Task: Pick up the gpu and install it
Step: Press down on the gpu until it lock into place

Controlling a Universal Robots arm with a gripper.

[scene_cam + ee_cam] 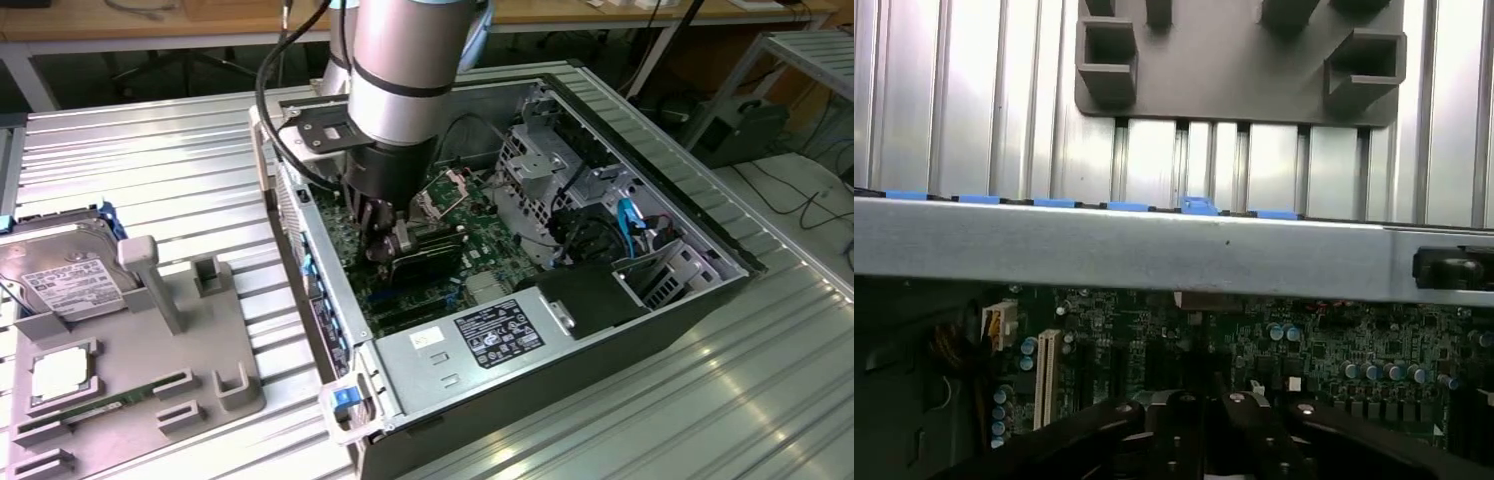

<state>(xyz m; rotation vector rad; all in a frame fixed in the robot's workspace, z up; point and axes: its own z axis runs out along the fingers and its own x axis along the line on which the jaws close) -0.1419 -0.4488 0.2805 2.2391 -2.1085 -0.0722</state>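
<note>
The open computer case [694,255] lies on its side on the ribbed metal table. My gripper [387,243] reaches down into it over the green motherboard [467,215]. A dark flat card, the gpu [427,263], stands on edge on the board right under the fingertips. In the wrist view my gripper [1204,440] shows its dark fingers drawn together above the motherboard [1334,350]. The jaws look shut at the card's upper edge. They do not pinch the card.
A grey parts holder [187,330] sits on the table at the exterior view's left, with a silver hard drive [60,275] in it. The case's side wall [1154,255] runs close beside my gripper. A power supply [494,335] and drive cage [547,165] crowd the case.
</note>
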